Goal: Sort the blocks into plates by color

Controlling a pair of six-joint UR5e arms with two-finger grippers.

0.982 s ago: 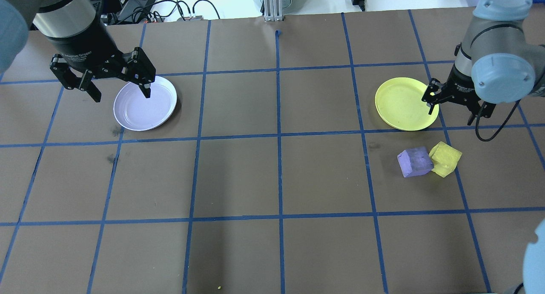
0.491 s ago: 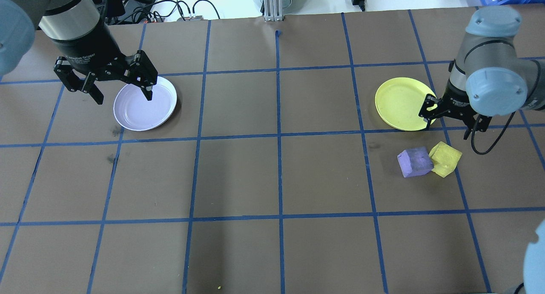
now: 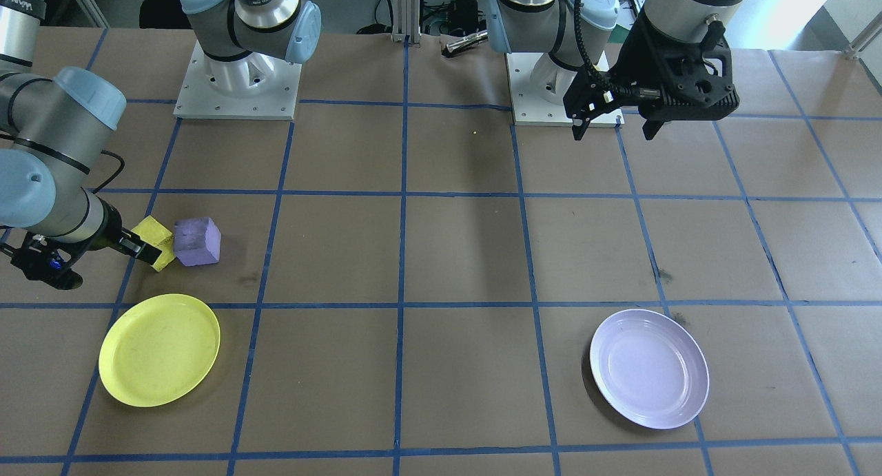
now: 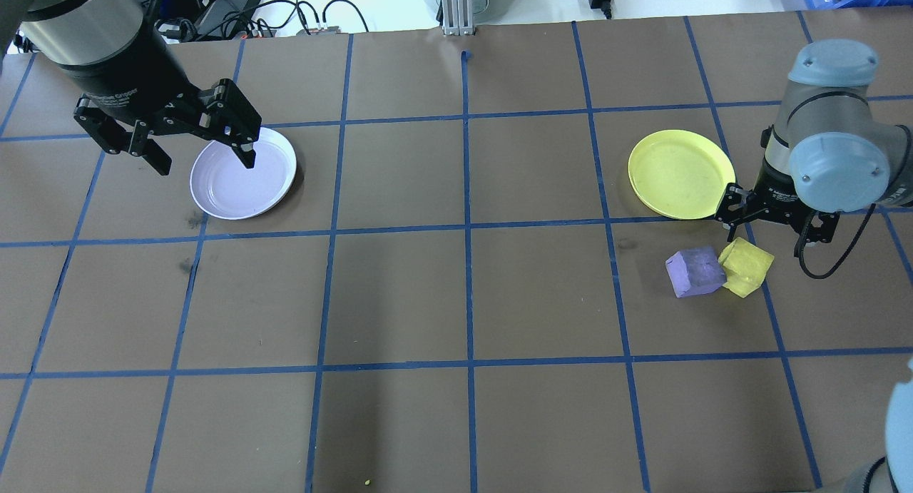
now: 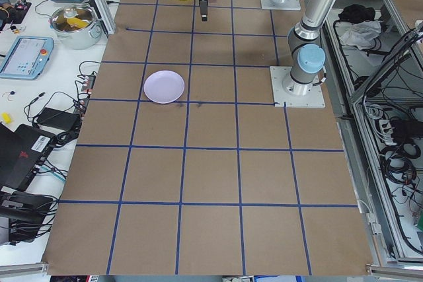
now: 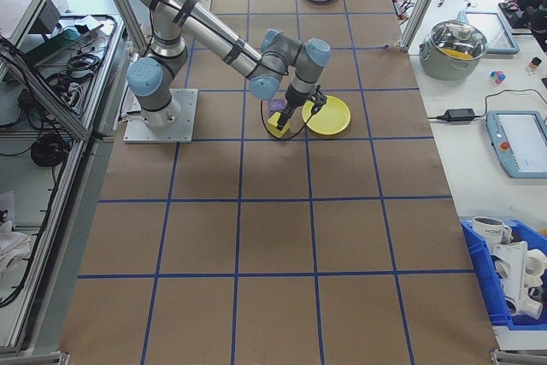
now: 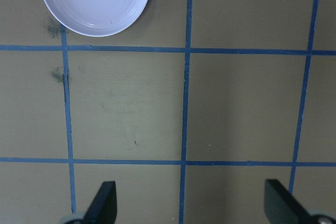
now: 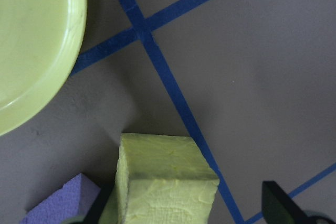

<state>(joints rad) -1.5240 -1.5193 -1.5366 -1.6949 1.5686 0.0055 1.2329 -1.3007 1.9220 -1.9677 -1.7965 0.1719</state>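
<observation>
The yellow block (image 4: 745,266) and purple block (image 4: 695,271) lie touching on the table, just nearer than the yellow plate (image 4: 677,173). My right gripper (image 4: 767,240) hangs open close above the yellow block. In the right wrist view the yellow block (image 8: 163,182) sits between the fingers, nearer the left one, with the purple block (image 8: 58,203) beside it. The lavender plate (image 4: 242,172) has nothing in it. My left gripper (image 4: 203,161) is open high above bare table to its near right; its wrist view shows the plate (image 7: 94,1) far below.
Brown paper with a blue tape grid covers the table (image 4: 463,300). Cables and boxes lie beyond the far edge (image 4: 235,8). The two arm bases (image 3: 238,83) stand at the robot's side. Open table surface stretches between the two plates.
My right gripper has moved from over the yellow plate's edge toward the near side, to over the yellow block. The left gripper shifted slightly left. Blocks and plates stayed put.
</observation>
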